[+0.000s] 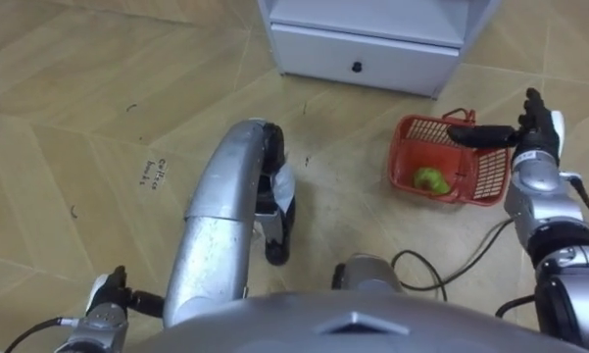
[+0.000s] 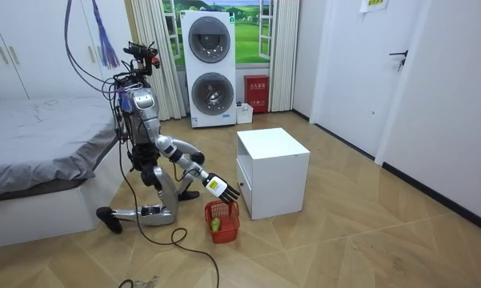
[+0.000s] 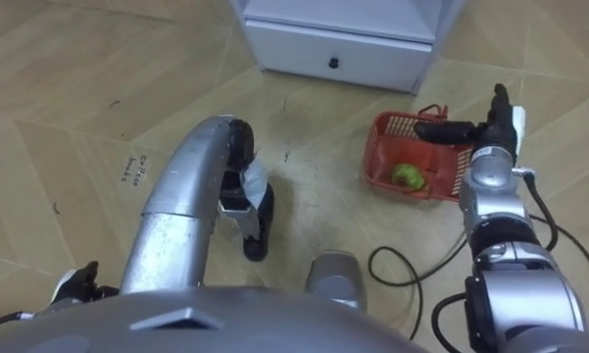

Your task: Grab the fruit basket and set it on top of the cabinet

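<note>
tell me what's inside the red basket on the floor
One green fruit lies in the red basket, toward its near left corner. The thumb of the right hand crosses the basket's right part and hides some of the inside there.

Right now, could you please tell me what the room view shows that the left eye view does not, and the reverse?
Room view: the whole robot kneeling on the floor beside a bed, with stacked washing machines beyond. Left eye view: the left hand at lower left. Shared: the white cabinet, the red fruit basket with a green fruit inside, and the right hand, fingers straight, reaching over its rim.
</note>
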{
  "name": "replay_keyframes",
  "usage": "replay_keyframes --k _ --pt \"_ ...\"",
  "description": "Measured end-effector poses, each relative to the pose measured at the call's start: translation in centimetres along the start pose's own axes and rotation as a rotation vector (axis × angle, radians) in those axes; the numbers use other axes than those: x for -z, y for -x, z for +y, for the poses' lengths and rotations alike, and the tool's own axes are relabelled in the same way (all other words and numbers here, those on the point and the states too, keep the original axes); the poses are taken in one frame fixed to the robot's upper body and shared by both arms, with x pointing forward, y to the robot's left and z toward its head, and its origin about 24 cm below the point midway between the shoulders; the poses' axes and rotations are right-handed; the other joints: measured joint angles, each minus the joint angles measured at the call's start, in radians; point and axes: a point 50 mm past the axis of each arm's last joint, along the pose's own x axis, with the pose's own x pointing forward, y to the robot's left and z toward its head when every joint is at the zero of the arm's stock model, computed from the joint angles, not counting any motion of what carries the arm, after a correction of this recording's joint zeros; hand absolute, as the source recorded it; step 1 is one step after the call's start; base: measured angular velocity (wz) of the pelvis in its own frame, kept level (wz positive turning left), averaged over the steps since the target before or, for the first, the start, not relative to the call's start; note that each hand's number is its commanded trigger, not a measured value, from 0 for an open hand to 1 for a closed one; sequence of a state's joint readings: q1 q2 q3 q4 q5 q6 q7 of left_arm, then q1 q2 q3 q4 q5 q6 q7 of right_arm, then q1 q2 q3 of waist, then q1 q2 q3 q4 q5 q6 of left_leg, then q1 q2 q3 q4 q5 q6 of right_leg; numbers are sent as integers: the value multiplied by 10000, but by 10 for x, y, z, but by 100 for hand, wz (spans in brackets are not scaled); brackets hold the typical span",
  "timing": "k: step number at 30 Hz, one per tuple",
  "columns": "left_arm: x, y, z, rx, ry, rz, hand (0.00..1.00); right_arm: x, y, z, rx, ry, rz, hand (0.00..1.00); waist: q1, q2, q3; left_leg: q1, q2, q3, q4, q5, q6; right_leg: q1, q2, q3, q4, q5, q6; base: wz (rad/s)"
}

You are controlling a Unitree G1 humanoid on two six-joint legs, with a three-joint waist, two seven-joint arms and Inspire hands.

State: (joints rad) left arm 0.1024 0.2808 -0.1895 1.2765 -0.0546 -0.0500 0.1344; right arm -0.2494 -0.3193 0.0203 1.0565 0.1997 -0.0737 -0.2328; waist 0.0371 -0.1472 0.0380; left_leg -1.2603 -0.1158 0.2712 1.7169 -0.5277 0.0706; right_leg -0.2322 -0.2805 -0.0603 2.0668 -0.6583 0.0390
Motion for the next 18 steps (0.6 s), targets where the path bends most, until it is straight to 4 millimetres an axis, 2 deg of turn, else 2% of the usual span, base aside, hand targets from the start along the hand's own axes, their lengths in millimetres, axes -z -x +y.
replay_keyframes --k 8,11,16,18 --pt "0 0 0 170 0 52 0 23 0 -15 98 -216 1106 0 333 285 19 -195 -19 -2 -24 14 -5 -129 -4 -250 -93 26 66 9" --pt "-2 -1 0 322 3 16 0 31 1 -20 -32 -265 1481 0 495 303 11 -184 -35 10 -86 46 -67 -118 -12 -310 -123 28 69 7" --pt "-1 -1 -1 524 -11 168 0 36 2 -20 -304 -307 1714 0 500 308 8 -180 -45 -3 -162 96 -158 -128 12 -342 -142 29 71 3" --pt "-2 -1 -2 607 -1 158 0 40 3 -21 -259 -515 1891 0 501 394 -41 -212 -43 0 -146 95 -160 -115 38 -391 -170 29 74 5"
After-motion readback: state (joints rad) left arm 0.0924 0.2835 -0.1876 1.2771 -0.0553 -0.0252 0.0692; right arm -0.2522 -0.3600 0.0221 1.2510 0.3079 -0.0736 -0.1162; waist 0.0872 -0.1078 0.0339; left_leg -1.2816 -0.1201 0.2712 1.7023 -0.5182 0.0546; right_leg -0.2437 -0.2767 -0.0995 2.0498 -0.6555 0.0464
